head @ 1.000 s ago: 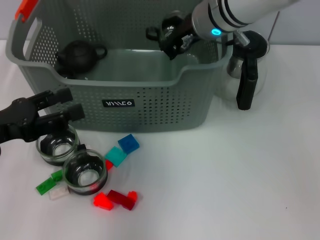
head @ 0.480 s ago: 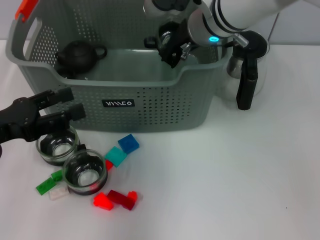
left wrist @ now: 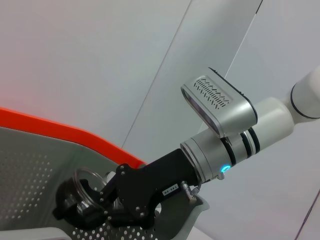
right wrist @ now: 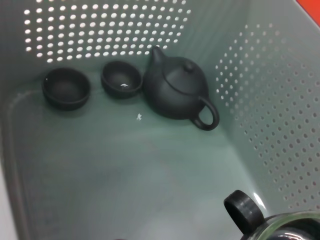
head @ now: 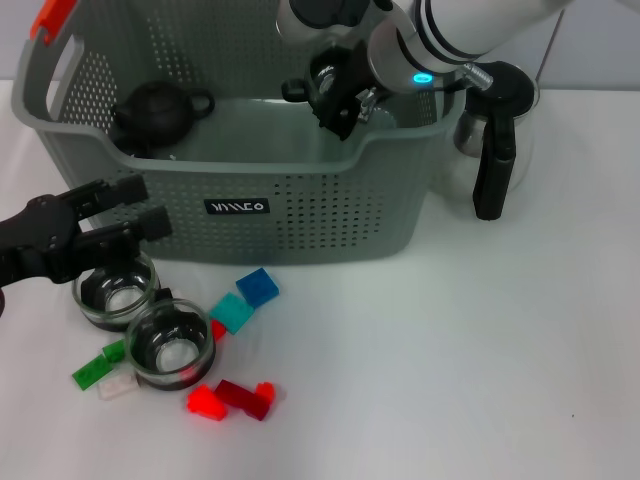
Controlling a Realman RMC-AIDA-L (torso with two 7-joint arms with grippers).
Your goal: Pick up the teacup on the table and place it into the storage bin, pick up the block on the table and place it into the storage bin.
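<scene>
The storage bin [head: 300, 215] stands at the back of the table. My right gripper [head: 335, 95] hangs over the bin's inside, near its back right, shut on a glass teacup with a black handle [right wrist: 280, 225]; the left wrist view shows that cup [left wrist: 82, 186] between the black fingers. Two more glass teacups [head: 115, 290] [head: 170, 342] stand on the table in front of the bin's left part. Around them lie blocks: blue [head: 257, 286], teal [head: 232, 312], green [head: 90, 373], red [head: 205, 401]. My left gripper [head: 128, 208] is open and empty well above the far teacup.
Inside the bin are a dark teapot [right wrist: 177, 90] and two small dark cups [right wrist: 66, 87] [right wrist: 121, 78]. A glass pitcher with a black handle [head: 492, 140] stands right of the bin. An orange handle clip [head: 52, 18] marks the bin's left corner.
My right gripper has moved a little to the left over the bin with the glass teacup in it. The left arm and the things on the table have not moved.
</scene>
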